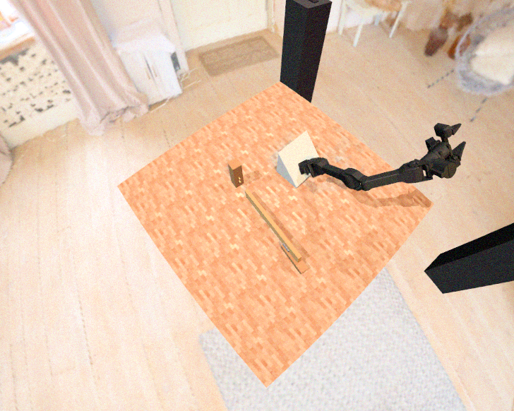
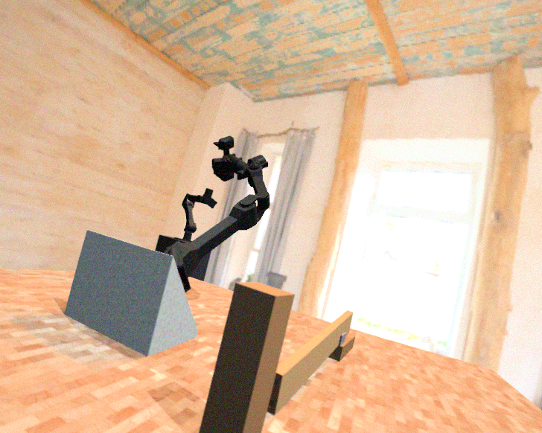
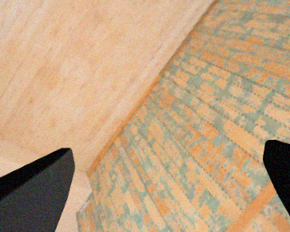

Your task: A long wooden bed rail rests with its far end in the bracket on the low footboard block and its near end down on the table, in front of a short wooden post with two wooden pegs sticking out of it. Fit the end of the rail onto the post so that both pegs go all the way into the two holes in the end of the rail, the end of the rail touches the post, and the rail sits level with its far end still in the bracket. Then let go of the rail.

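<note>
The short wooden post (image 1: 235, 173) (image 2: 246, 358) stands upright on the table (image 1: 204, 247), with its pegs as small marks on the face toward the rail. The long rail (image 1: 272, 225) (image 2: 308, 356) lies with its near end down on the table just short of the post. Its far end rests on the low footboard block (image 1: 301, 266) (image 2: 345, 347). My gripper (image 1: 456, 138) (image 2: 222, 155) (image 3: 169, 154) is open and empty. It is raised high off to the side, far from the rail, and points up at the ceiling.
A pale wedge block (image 1: 294, 159) (image 2: 122, 293) stands by the arm's base, beside the post. A tall black pillar (image 1: 303, 44) stands at the table's far corner, and another black beam (image 1: 483, 260) reaches in at the right.
</note>
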